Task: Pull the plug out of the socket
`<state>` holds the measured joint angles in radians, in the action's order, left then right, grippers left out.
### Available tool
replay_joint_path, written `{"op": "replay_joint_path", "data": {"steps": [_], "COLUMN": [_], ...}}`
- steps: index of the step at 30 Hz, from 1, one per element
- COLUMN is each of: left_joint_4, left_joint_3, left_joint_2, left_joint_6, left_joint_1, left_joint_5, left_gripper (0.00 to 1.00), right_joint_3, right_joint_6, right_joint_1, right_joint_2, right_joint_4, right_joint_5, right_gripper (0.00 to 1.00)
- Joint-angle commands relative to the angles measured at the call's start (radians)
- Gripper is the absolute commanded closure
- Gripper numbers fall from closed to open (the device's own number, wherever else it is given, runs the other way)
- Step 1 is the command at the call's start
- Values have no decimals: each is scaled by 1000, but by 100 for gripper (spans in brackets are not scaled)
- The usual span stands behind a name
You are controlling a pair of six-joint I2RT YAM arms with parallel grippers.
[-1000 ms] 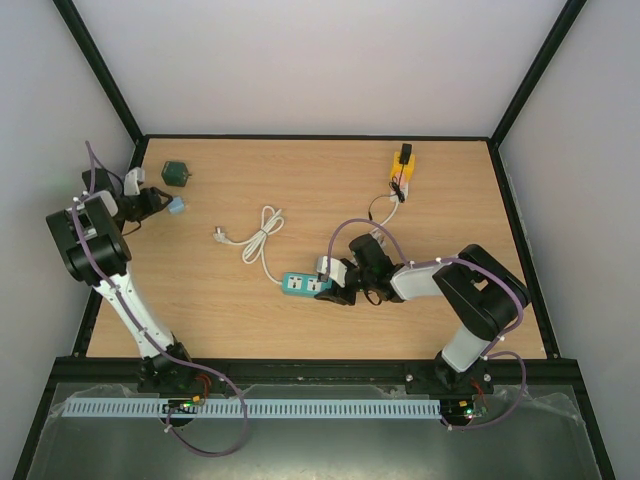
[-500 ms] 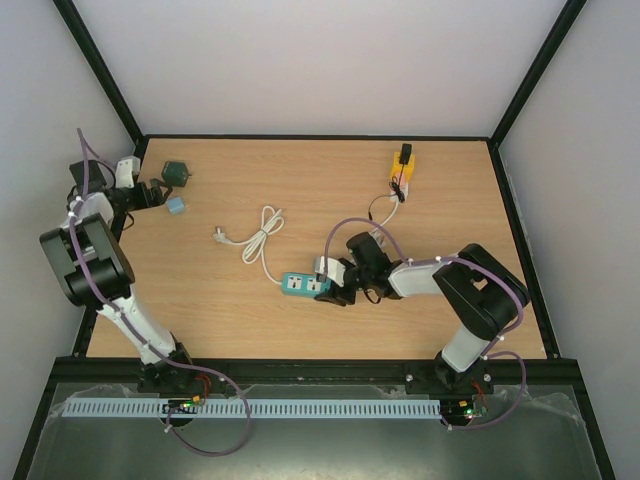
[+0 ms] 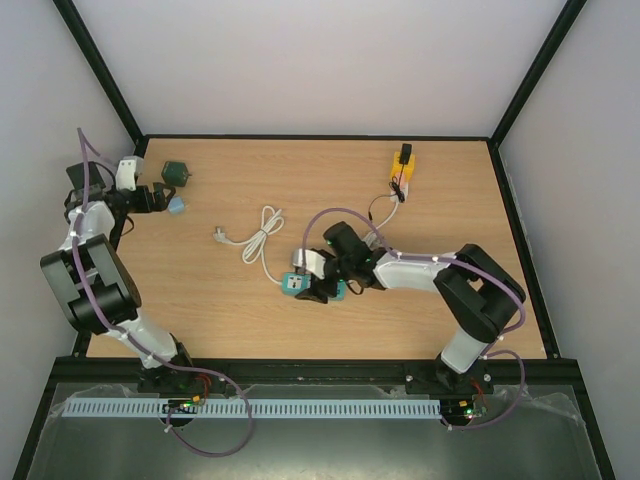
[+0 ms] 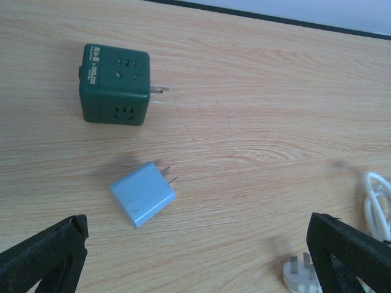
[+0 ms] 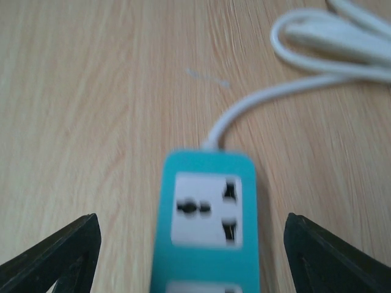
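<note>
Lying free at upper left of the overhead view, the blue plug (image 3: 176,206) is sitting near the green socket cube (image 3: 177,172); left jaws are gaping wide, right jaws are standing wide astride the teal strip (image 5: 208,213).

Overhead cam sits above and behind the arm bases, looking down on the whole table (image 3: 470,200). Left wrist cam is close in at the far-left corner, over the blue plug (image 4: 142,194) and green socket cube (image 4: 114,83). Right wrist cam hugs the teal power strip (image 5: 208,226) mid-table, and both patches show up small in the overhead.
</note>
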<state>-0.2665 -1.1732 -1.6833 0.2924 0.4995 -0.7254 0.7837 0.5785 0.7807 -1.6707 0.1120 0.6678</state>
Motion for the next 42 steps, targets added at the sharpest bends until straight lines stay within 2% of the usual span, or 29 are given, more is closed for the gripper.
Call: {"op": "replay_joint_path", "data": {"steps": [1, 12, 18, 27, 37, 42], "left_joint_4": [-1, 31, 39, 47, 52, 48], "left_joint_3": [33, 70, 66, 60, 52, 45], "left_joint_2": [63, 118, 128, 129, 135, 142], "left_joint_6": [3, -27, -39, -43, -52, -50], "left_joint_1": [-6, -13, -13, -15, -33, -50], "left_joint_5": [-61, -63, -76, -83, -87, -78], "left_gripper": [0, 0, 0, 0, 0, 0], "right_joint_3": [114, 358, 392, 271, 81, 0], "right_joint_6": [-73, -138, -135, -85, 12, 105], "right_joint_1": [76, 207, 212, 212, 208, 156], "right_joint_2": [-47, -243, -286, -211, -64, -1], "right_joint_4": [-51, -146, -233, -316, -394, -478], "right_joint_5": [-47, -245, -278, -300, -312, -326], "right_gripper": [21, 40, 54, 66, 69, 71]}}
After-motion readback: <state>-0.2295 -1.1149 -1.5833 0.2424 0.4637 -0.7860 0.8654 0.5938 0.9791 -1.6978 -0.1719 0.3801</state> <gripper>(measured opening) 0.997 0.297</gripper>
